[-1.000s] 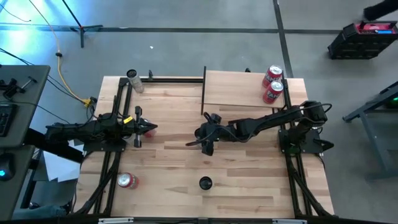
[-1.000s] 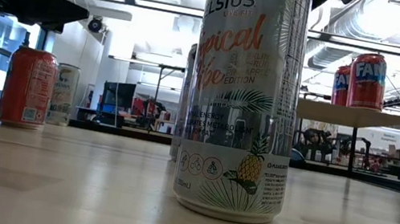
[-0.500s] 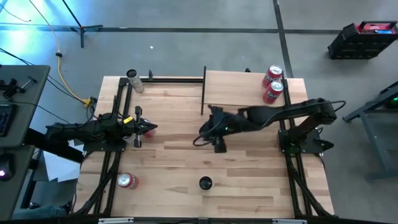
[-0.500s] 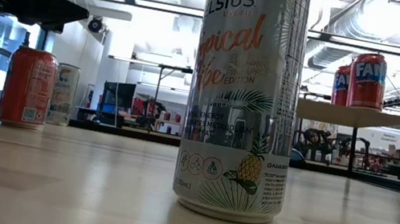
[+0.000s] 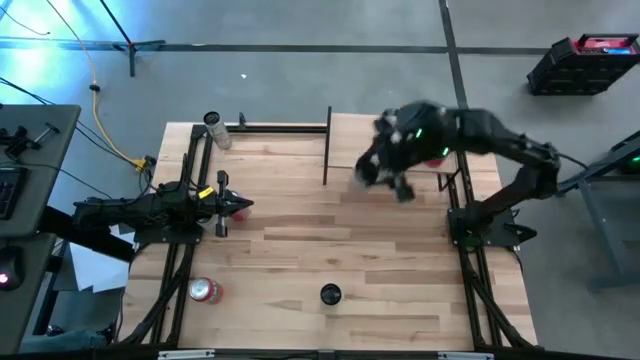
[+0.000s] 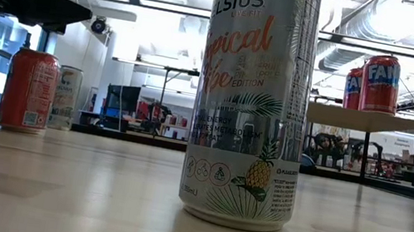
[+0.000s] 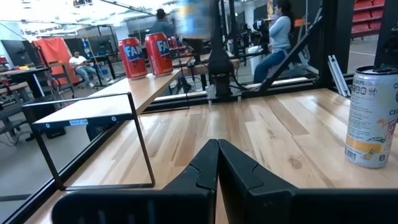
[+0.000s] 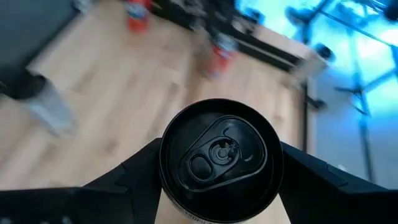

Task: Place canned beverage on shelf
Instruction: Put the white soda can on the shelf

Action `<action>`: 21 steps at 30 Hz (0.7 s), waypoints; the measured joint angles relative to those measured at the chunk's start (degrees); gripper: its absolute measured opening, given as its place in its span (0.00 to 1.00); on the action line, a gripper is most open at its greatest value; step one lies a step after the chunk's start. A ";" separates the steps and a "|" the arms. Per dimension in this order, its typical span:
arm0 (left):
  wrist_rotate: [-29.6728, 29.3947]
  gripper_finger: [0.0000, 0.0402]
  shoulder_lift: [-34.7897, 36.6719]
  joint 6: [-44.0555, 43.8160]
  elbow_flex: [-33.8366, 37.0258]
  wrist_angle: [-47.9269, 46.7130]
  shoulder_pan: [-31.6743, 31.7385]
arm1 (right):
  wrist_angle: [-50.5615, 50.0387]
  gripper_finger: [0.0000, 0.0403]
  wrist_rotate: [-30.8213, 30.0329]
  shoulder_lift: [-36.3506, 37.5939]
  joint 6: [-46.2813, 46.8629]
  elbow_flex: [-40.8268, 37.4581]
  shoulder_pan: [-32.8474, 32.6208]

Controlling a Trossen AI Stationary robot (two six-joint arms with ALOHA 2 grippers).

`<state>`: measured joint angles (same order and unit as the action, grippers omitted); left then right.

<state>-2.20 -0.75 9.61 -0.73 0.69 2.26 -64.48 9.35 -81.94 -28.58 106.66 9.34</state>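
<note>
My right gripper (image 5: pixel 382 172) is raised over the near left part of the shelf (image 5: pixel 350 135), a pale board with black uprights, and is shut on a black-topped can (image 8: pixel 214 155). Two red cans (image 6: pixel 373 81) stand on the shelf's far right; the arm mostly covers them in the high view. My left gripper (image 5: pixel 238 208) waits at the table's left, fingers shut and empty (image 7: pixel 217 152). My right gripper pinches the can between its two fingers (image 8: pixel 134 171), one on each side of the wall just below the top rim (image 8: pixel 168 180). The fingers come at a slant, about halfway between straight down and level. The can is lifted clear and upright, its black top toward the wrist camera.
A tall pale can (image 5: pixel 330 294) stands near the table's front edge, close before the low camera (image 6: pixel 252 98). A red can (image 5: pixel 205 290) stands at the near left and a pale can (image 5: pixel 212 125) at the far left corner. People sit in the room beyond (image 7: pixel 280 31).
My right gripper has risen from the table's middle and swung toward the far right, over the shelf, carrying the can, which is now lifted clear of the tabletop. My left arm has kept still.
</note>
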 joint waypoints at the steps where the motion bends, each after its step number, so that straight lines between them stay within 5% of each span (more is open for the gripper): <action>1: 0.00 0.01 0.00 0.00 0.00 0.02 0.00 | -0.32 0.60 1.34 0.90 -1.84 -0.74 2.83; 12: 0.02 0.01 0.00 0.01 0.00 0.00 0.00 | 3.57 0.60 25.81 -3.77 -7.91 -2.34 32.66; 21: 0.02 0.01 0.01 0.00 0.00 0.02 0.01 | -0.71 0.60 29.30 -9.71 -11.30 -2.46 37.33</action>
<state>-2.18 -0.74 9.61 -0.73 0.71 2.27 -65.19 38.65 -91.65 -39.88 104.20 46.68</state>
